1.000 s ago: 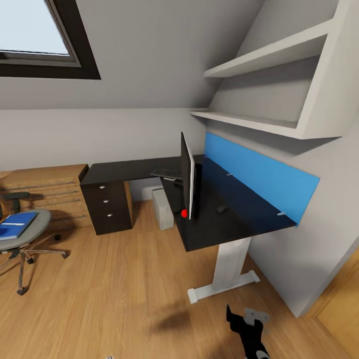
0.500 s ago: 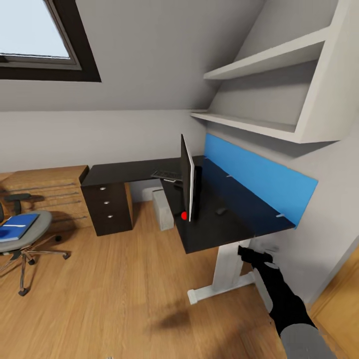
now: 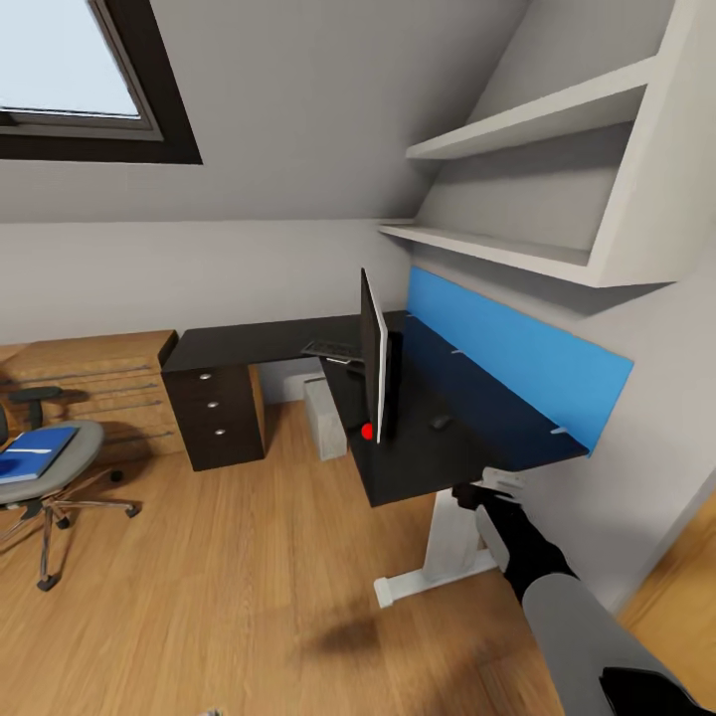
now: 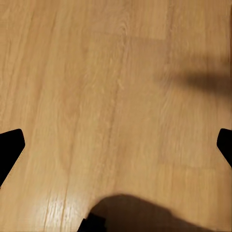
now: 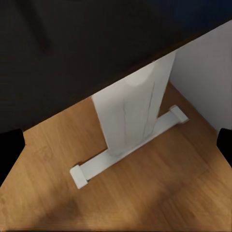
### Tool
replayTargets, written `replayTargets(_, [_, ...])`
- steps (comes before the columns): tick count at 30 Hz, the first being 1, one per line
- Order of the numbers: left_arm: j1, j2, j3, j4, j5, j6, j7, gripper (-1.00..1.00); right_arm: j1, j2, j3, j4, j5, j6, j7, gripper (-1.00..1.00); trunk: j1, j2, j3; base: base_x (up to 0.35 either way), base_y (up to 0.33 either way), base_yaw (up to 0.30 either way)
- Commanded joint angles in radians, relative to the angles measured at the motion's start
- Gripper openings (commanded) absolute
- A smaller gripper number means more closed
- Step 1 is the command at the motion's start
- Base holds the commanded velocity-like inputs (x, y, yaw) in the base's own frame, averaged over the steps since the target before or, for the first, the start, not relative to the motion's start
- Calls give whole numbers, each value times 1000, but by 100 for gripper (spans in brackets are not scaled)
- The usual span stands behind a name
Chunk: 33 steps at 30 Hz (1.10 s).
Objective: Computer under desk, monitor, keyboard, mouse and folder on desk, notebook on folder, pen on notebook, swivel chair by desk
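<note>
Our R gripper [image 3: 475, 494] raised by desk [image 3: 467, 438] edge, fingers spread wide, L gripper [image 4: 116, 145] likewise agape over wood floor [image 4: 96, 72], monitor [image 3: 374, 353] on desk

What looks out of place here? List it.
The monitor stands near the desk front edge, seen edge-on, its back turned to the blue back panel. The folder lies on the swivel chair.

monitor [image 3: 374, 366] on desk [image 3: 457, 438], swivel chair [image 3: 45, 467] left

Right arm raised from floor level; right pincer [image 3: 475, 493] now just off near corner of desk [image 3: 447, 467], apparently not touching.
</note>
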Motion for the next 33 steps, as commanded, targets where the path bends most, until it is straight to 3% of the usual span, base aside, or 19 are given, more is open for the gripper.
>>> replayTargets(1, [0, 0, -2, 0, 7, -19, 3, 100, -3, 8, 1, 6, -9, -3, -5, 100, 0, -1, -1, 13, 0, 0])
replayTargets(8, [0, 0, -3, 0, 7, -71, 2, 100, -9, 48, 29, 35, -2, -27, -7, 100, 0, -1, -1, 161, 0, 0])
replayTargets(12, [0, -1, -4, 0, 7, -80, 2, 100, -10, 54, 36, 39, -1, -32, -7, 100, 0, -1, -1, 286, 0, 0])
replayTargets(22, [0, -3, -5, 0, 7, -85, 3, 100, -11, 53, 36, 43, -2, -41, -8, 100, 0, -1, -1, 313, 0, 0])
replayTargets(33, [0, -3, -5, 0, 7, -84, 4, 100, -11, 38, 31, 111, -6, -128, -9, 100, 0, -1, -1, 321, 0, 0])
